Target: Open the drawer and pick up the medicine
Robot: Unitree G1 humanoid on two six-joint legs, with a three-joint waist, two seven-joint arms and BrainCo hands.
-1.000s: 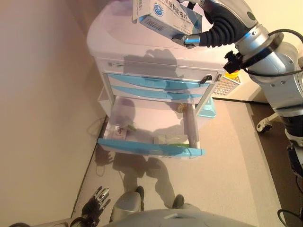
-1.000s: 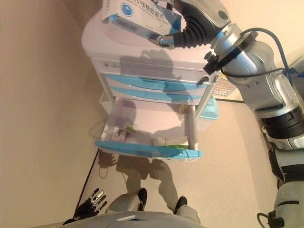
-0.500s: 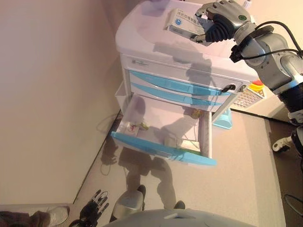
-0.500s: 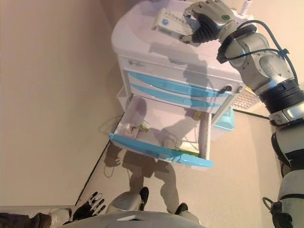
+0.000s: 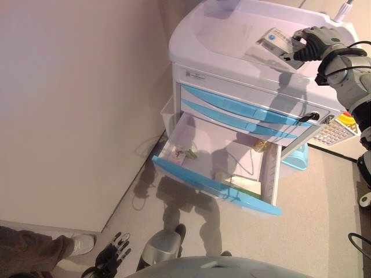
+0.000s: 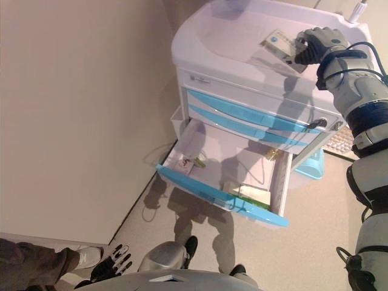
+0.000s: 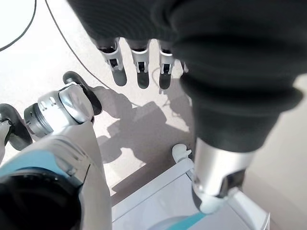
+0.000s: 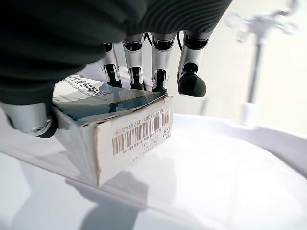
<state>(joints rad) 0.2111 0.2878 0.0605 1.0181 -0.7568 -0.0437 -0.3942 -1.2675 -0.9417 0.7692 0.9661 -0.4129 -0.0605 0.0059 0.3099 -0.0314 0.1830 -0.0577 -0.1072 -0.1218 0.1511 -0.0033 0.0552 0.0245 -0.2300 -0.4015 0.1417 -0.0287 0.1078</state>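
The left hand [image 5: 113, 258] is hanging low beside the robot with its fingers [image 7: 139, 64] loosely straight and holding nothing; just beyond it a person's shoe [image 5: 81, 244] is standing on the floor [image 5: 324, 220]. Farther out, the bottom drawer [image 5: 217, 185] of the cart [image 5: 232, 63] is standing pulled open, with small packets lying inside. Farthest, the right hand [image 5: 316, 43] is clamping the medicine box [image 8: 112, 129] between thumb and curled fingers, the box sitting right at the cart's white top [image 8: 230, 158].
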